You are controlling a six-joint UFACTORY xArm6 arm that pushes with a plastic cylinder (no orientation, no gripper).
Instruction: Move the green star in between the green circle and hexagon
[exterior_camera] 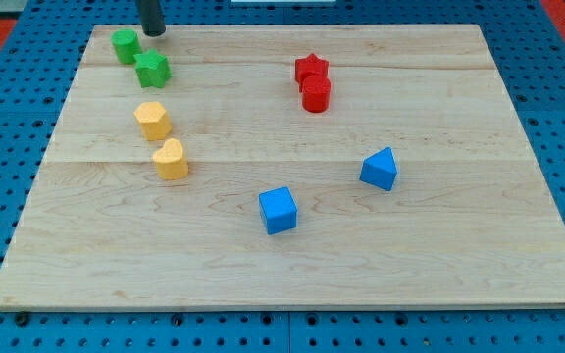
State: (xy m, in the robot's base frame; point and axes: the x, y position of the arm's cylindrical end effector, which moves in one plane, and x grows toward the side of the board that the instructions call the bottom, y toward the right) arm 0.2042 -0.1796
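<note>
Two green blocks (126,45), two yellow (152,120), two red (311,69), two blue (278,210).

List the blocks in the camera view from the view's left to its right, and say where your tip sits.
Green circle → green star → blue cube → blue triangular block. The yellow pair and the red pair overlap sideways, so I leave them out. My tip sits just beyond the green star.

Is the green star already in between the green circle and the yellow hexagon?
Yes: green star touches green circle, with yellow hexagon below it.
</note>
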